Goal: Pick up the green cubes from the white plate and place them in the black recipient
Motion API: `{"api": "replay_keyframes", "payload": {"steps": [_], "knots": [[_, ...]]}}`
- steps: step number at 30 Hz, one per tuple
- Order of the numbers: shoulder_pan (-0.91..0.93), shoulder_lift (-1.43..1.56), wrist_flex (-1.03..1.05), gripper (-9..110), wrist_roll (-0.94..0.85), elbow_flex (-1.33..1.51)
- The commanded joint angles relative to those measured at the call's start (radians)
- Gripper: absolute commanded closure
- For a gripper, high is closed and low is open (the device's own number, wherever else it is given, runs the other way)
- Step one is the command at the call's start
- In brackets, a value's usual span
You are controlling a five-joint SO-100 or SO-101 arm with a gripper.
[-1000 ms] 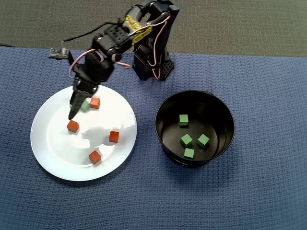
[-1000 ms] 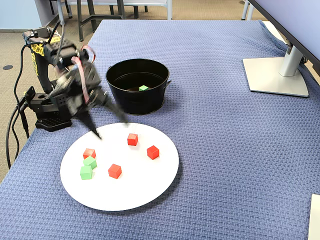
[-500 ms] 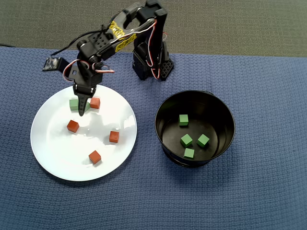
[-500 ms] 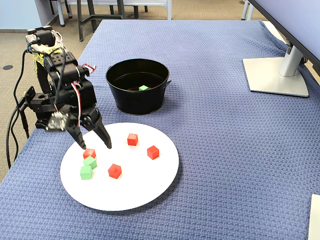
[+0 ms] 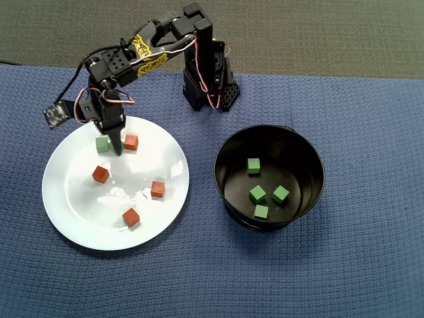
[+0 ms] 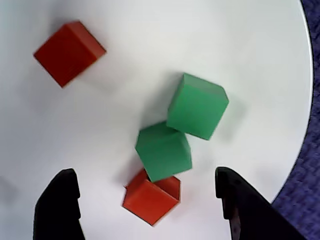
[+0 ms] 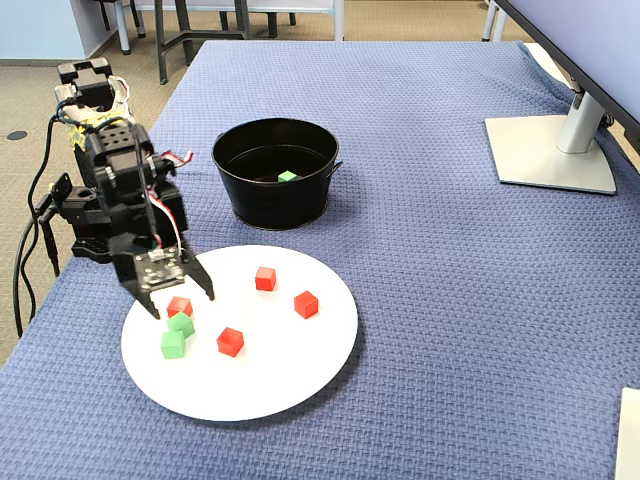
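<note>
A blue cloth (image 7: 450, 300) is covering the whole table, and a monitor foot (image 7: 552, 150) is sitting at the right edge of the fixed view. The plate (image 5: 79, 212) is lying in the lower left of the overhead view, well apart from the pot (image 5: 228, 156), which is standing right of centre in that frame. The arm (image 5: 142, 50) is reaching from its base at the top centre of the overhead view down toward the upper left part of the plate. The gripper (image 7: 182, 304) is hanging over that spot with its jaws spread wide; in the wrist view the two dark fingers (image 6: 57, 205) are showing at the bottom corners of the frame, pinching nothing. Between and just ahead of them, two green cubes (image 6: 197, 105) are lying on the plate, touching corner to corner in the middle of the wrist frame, and the lower one is lying against a red cube (image 6: 150, 197) at the bottom centre. Another red cube (image 6: 69, 51) is sitting alone in the upper left of that frame. In the overhead view two green cubes are showing on the plate, beside the gripper, and three more red cubes (image 5: 157, 189) are lying scattered lower on the plate. Four green cubes (image 5: 258, 193) are resting on the pot's floor, apart from one another.
</note>
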Motion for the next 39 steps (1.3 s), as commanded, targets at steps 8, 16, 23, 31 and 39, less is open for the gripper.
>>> {"api": "replay_keyframes", "payload": {"steps": [8,16,23,31,39], "knots": [[0.071,0.015,0.123,74,-0.428,-0.072],[0.038,-0.008,0.029,77,-0.373,-0.048],[0.018,-0.048,-0.023,77,-0.285,-0.048],[0.015,-0.067,-0.106,78,-0.244,-0.005],[0.012,-0.084,-0.149,79,-0.212,0.015]]}}
